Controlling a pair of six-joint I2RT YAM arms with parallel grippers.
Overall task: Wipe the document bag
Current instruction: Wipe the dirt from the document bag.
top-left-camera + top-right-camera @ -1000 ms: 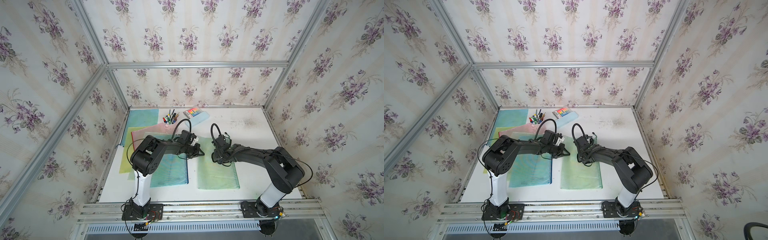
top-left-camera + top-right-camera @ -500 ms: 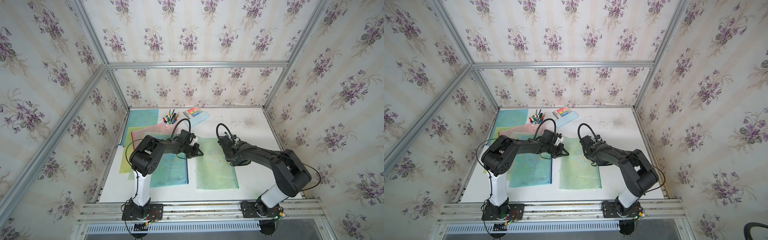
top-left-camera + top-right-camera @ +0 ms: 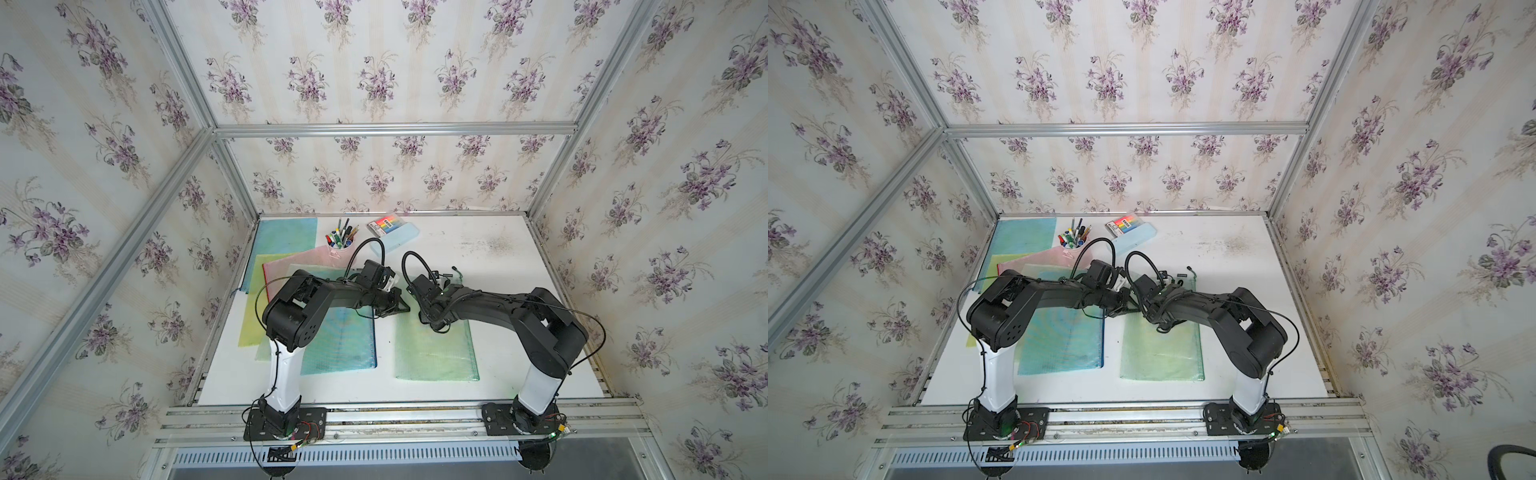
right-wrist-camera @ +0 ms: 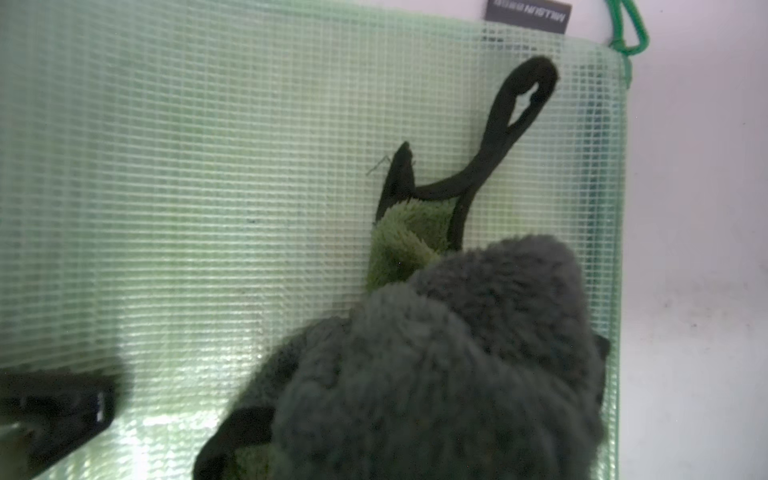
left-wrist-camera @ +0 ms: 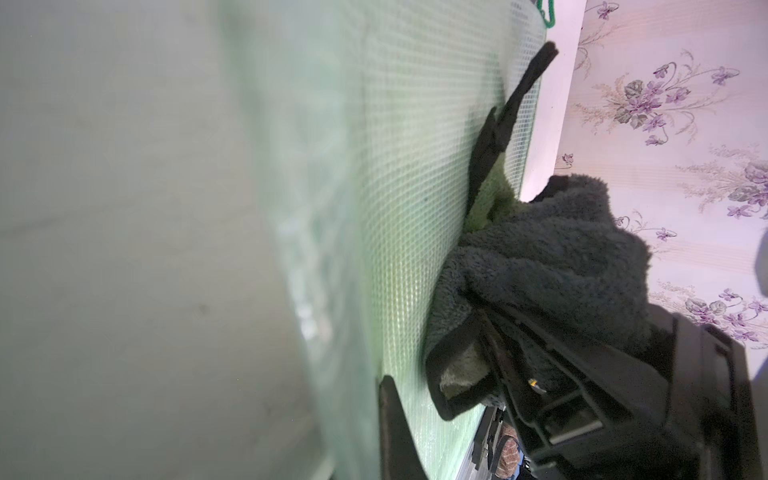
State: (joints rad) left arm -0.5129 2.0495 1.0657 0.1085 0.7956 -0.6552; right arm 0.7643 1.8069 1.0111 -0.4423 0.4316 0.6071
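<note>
In both top views the bag (image 3: 436, 357) is seen lying flat on the table (image 3: 519, 257), with both arms bent over its far end. Only in the wrist views is a cloth (image 4: 457, 353) made out, pressed on the mesh and clamped in the right gripper (image 5: 498, 365). The left gripper (image 4: 58, 403), jaws together, is set on the bag near its edge.
</note>
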